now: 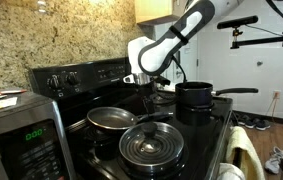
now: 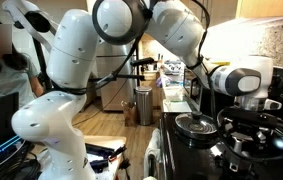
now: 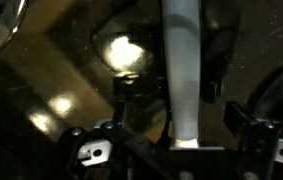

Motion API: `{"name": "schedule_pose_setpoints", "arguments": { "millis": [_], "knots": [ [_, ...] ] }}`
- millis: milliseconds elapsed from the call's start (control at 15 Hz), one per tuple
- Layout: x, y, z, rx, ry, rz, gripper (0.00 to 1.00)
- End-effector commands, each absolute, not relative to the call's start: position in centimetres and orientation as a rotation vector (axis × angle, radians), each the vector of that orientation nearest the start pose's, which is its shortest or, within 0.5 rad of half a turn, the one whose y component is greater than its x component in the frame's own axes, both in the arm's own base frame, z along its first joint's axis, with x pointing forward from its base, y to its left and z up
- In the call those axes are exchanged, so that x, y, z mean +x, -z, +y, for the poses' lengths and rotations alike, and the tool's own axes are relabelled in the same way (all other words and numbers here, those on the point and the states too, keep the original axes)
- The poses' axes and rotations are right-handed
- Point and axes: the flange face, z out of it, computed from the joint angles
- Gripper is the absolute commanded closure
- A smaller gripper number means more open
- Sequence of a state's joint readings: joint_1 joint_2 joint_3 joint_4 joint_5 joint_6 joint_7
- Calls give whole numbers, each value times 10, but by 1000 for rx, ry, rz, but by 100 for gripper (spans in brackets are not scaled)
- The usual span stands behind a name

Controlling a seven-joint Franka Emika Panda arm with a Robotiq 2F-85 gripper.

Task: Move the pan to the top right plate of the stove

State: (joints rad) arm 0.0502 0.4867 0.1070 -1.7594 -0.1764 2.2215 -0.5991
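The silvery pan (image 1: 111, 118) sits on the black stove (image 1: 206, 125), between the back panel and the ribbed lidded pan. Its thin handle runs to the right, beneath my gripper (image 1: 146, 88). In the wrist view the pale handle (image 3: 178, 50) runs straight between my fingers (image 3: 171, 95). The fingers stand open on either side of it, with a gap each side. I cannot pick out the top right plate in these frames. In an exterior view my gripper (image 2: 243, 103) hangs low over the stove, and the pan is hidden there.
A round dark ribbed lidded pan (image 1: 151, 145) stands just in front of the pan and also shows in an exterior view (image 2: 194, 125). A deep black saucepan (image 1: 194, 95) with a long handle stands close beside my gripper. The knob panel (image 1: 81, 75) rises behind. A microwave (image 1: 21, 135) stands beside the stove.
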Motion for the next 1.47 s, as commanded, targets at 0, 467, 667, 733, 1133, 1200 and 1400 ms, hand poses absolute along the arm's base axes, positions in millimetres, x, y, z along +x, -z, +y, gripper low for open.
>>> {"name": "schedule_pose_setpoints", "arguments": {
  "millis": [0, 467, 667, 733, 1133, 1200, 1400],
  "knots": [
    [644, -278, 93, -2902, -12, -1335, 0],
    [638, -271, 102, -2882, 26, -1361, 52],
    [638, -274, 101, -2884, 30, -1358, 71],
    [638, -275, 101, -2884, 32, -1358, 77],
    [637, -277, 96, -2889, 15, -1344, 99],
    [637, -279, 91, -2897, 6, -1327, 100],
    [640, -289, 72, -2931, 1, -1286, 99]
  ]
}}
